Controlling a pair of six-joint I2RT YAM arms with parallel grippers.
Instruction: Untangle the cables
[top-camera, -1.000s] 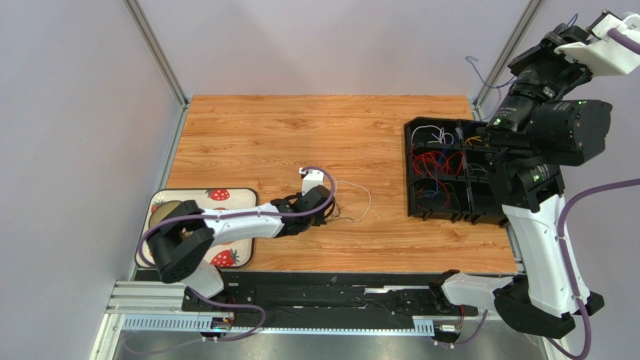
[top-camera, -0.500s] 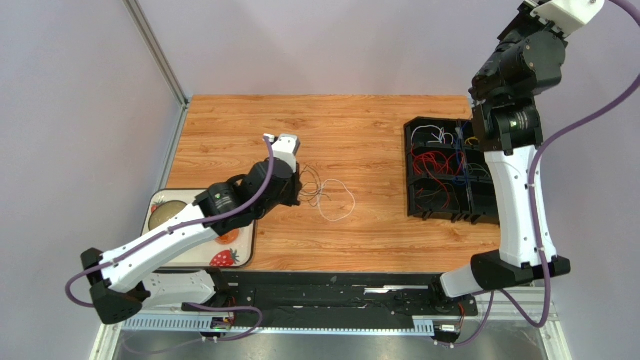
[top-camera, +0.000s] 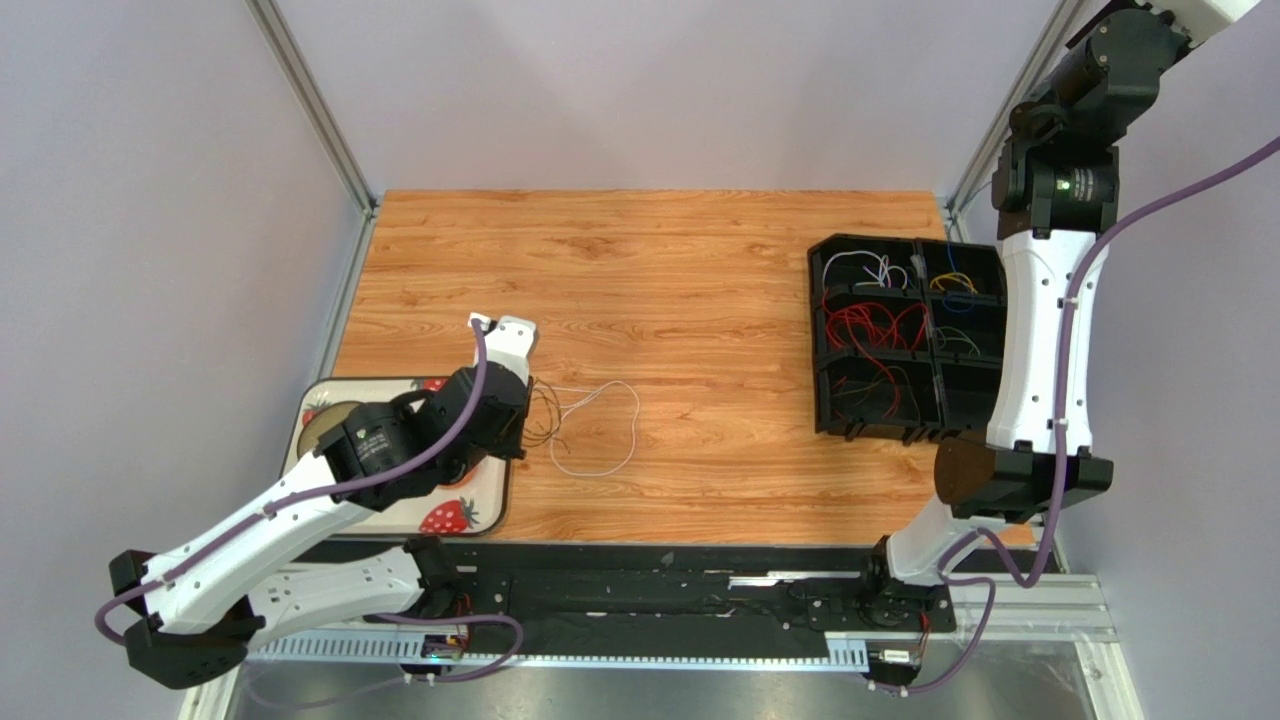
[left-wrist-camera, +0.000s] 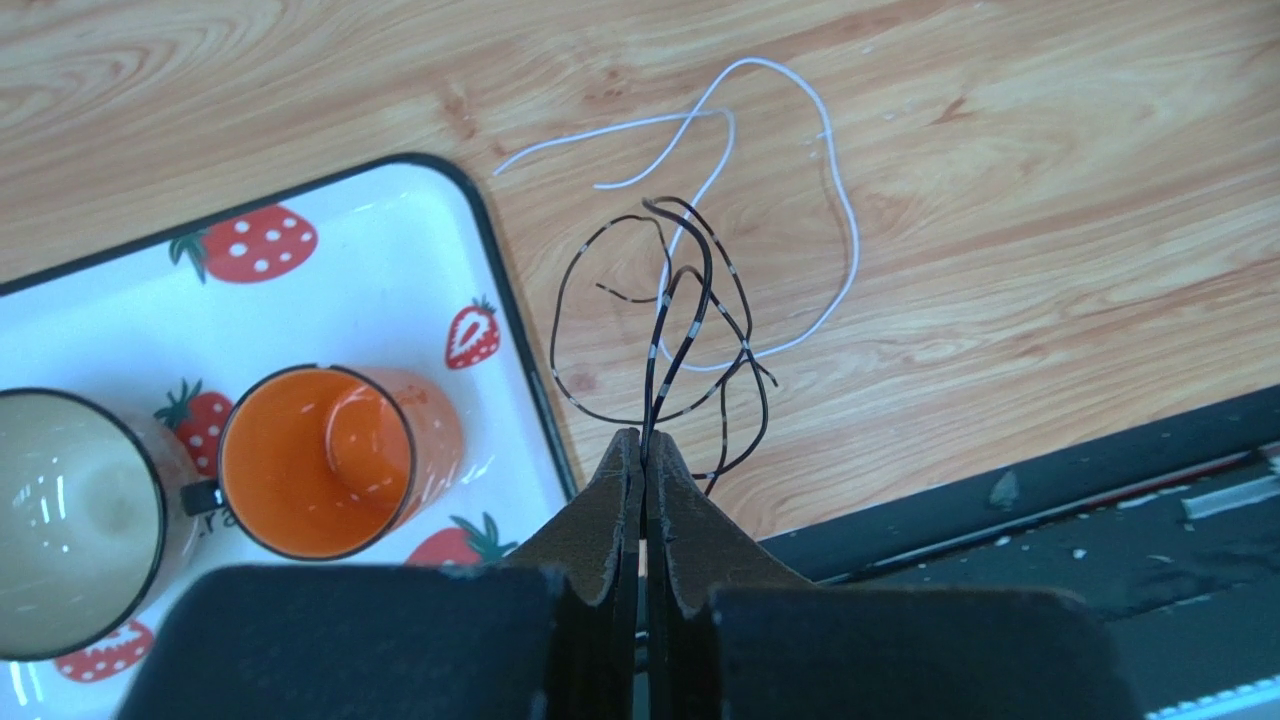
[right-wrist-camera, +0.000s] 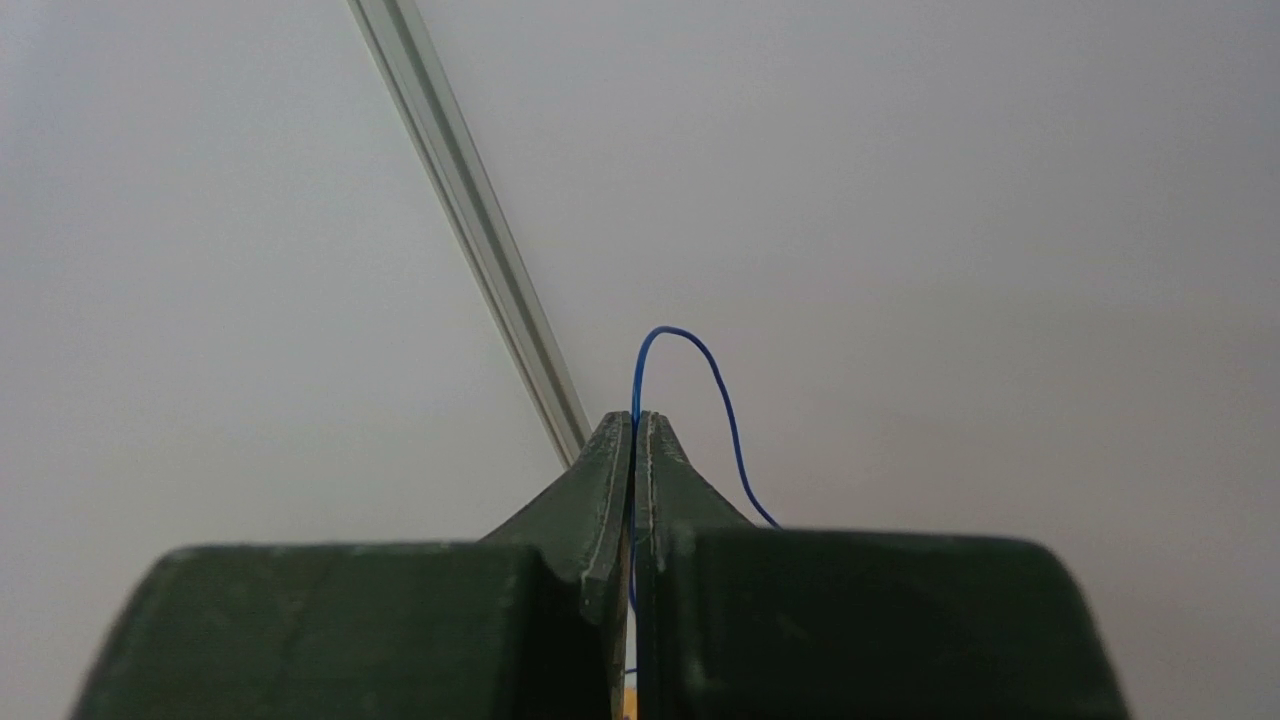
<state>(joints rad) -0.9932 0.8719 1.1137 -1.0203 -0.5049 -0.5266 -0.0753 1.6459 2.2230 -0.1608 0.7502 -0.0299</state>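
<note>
A small tangle of cables lies on the wooden table: dark wires (left-wrist-camera: 555, 323) looped through a thin white wire (left-wrist-camera: 834, 195) (top-camera: 637, 435). My left gripper (left-wrist-camera: 643, 438) (top-camera: 522, 422) is shut on a dark wire of that tangle, right beside the tray's corner. Held up high facing the wall, my right gripper (right-wrist-camera: 634, 420) is shut on a thin blue cable (right-wrist-camera: 706, 360) that arcs above its tips. In the top view that gripper is out of frame. More cables, red (top-camera: 869, 321), white and yellow, lie in the black box.
A black compartment box (top-camera: 819, 338) stands at the table's right edge. At the left front sits a strawberry-print tray (left-wrist-camera: 376, 255) (top-camera: 504, 503) with an orange cup (left-wrist-camera: 323, 458) and a cream cup (left-wrist-camera: 60, 510). A metal frame post (right-wrist-camera: 481, 255) runs up the wall.
My left arm has pulled back left toward the tray, dragging the dark and white wires with it. The right arm has shifted, taking its gripper out of the top view.
</note>
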